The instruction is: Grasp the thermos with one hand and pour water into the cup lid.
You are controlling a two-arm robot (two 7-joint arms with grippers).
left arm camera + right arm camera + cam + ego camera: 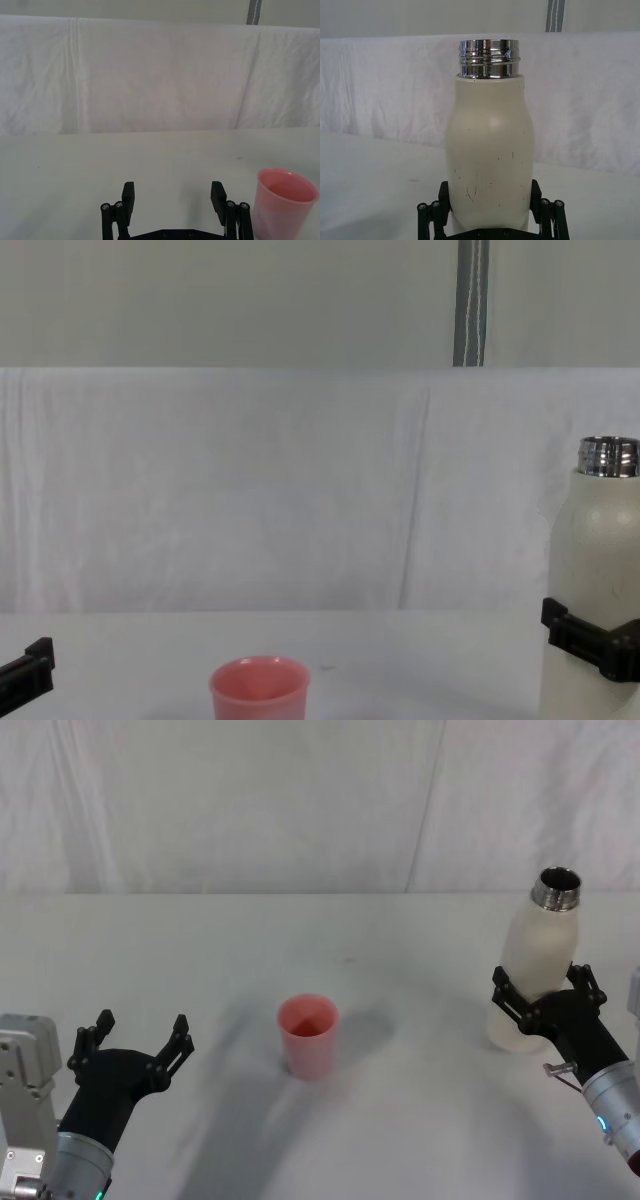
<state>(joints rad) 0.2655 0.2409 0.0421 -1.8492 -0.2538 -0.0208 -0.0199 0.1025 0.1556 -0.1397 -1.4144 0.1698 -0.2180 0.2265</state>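
Head view: right pincer [543, 997] grips the upright thermos [532, 965] at far right; left pincer [137, 1043] spread open, near left of cup lid [308, 1036].

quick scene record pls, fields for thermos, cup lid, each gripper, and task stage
thermos: cream-white thermos upright at the table's right side, steel neck uncapped
cup lid: pink cup lid upright near the table's middle, apart from the thermos
right gripper: right gripper with a finger on either side of the thermos's lower body
left gripper: left gripper open, holding nothing, left of the cup lid
table: white cloth-covered table
task stage: thermos grasped, not tilted; pouring not yet begun
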